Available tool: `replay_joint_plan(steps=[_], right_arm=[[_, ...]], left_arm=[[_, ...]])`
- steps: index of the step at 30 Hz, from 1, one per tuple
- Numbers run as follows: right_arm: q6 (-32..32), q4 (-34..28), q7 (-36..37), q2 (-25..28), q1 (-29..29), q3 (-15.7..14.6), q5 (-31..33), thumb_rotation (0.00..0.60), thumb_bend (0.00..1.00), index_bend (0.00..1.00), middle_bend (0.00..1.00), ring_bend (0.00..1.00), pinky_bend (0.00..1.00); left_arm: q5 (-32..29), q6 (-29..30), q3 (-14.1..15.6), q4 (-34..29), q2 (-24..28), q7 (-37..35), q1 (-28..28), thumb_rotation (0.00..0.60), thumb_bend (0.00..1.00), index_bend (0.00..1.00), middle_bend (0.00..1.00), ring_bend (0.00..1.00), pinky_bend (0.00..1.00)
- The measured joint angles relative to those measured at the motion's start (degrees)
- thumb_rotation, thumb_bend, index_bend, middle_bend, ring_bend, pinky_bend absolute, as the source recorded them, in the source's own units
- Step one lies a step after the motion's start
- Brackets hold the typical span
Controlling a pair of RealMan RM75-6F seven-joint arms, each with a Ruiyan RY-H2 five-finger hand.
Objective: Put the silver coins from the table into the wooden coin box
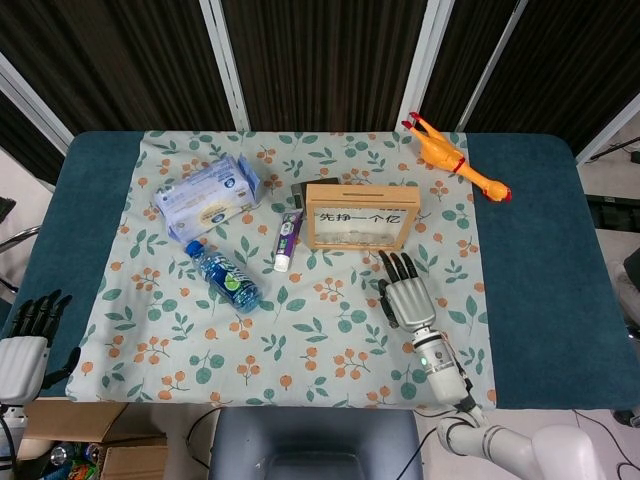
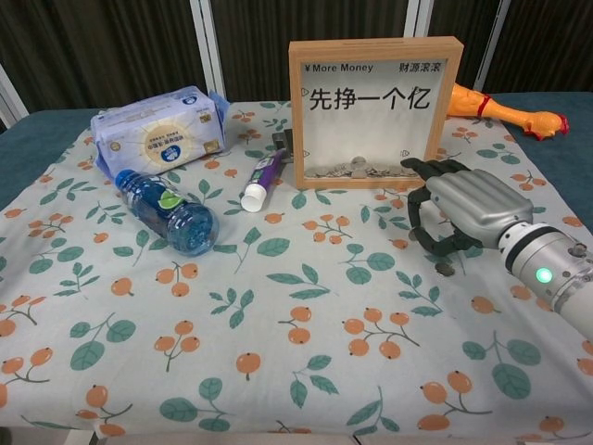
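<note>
My right robot hand (image 2: pixel 456 211) rests low over the tablecloth (image 2: pixel 306 371), just in front of the right corner of the coin box (image 2: pixel 374 111). Its fingers (image 2: pixel 431 167) reach toward the box with a little space between them, the thumb curls underneath, and I can see nothing in its grip. A small grey thing lies on the cloth right under the palm; it may be a coin, but it is too small to be sure. The box stands upright near the middle of the table (image 1: pixel 530 260), and through its clear front a low heap of silver coins (image 2: pixel 357 169) shows on the bottom.

My left robot hand (image 1: pixel 26 335) hangs off the table's near left corner, fingers spread, holding nothing.

To the left of the box lie a tube (image 2: pixel 262 179), a bottle (image 2: pixel 167 210) on its side and a tissue pack (image 2: pixel 159 128). A rubber chicken (image 2: pixel 505 109) lies behind the box to the right.
</note>
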Motion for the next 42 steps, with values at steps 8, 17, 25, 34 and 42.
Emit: replay_joint_plan(steps=[8,17,25,34,42], right_arm=[[4.3,-9.3,1.8,4.0,0.0,0.7,-2.6,0.600,0.66,0.72,0.11,0.00,0.00],[10.6,-28.9,-2.6,12.4,1.8,5.7,-6.6,0.600,0.66,0.73,0.11,0.00,0.00],[10.5,-37.4,-16.0,17.0,6.6,15.2,-3.1,0.600,0.66,0.73,0.11,0.00,0.00],[5.9,-33.4,-25.0,15.9,13.7,22.4,11.0,0.600,0.67,0.74,0.11,0.00,0.00],[4.9,-25.5,-30.4,11.5,19.1,24.7,21.1,0.600,0.67,0.74,0.11,0.00,0.00]], left_arm=[[-0.2,0.1,-0.2,-0.3,0.2,0.0,-0.1,0.600,0.37,0.00,0.00,0.00,0.00],[-0.2,1.1,-0.5,-1.3,0.9,0.3,0.2,0.600,0.37,0.00,0.00,0.00,0.00],[0.1,1.6,-0.3,-2.0,1.6,0.2,0.7,0.600,0.37,0.00,0.00,0.00,0.00],[0.8,1.2,0.4,-1.3,1.4,0.0,0.7,0.600,0.38,0.00,0.00,0.00,0.00],[1.3,0.9,0.7,-0.6,1.0,-0.4,0.5,0.600,0.38,0.00,0.00,0.00,0.00]])
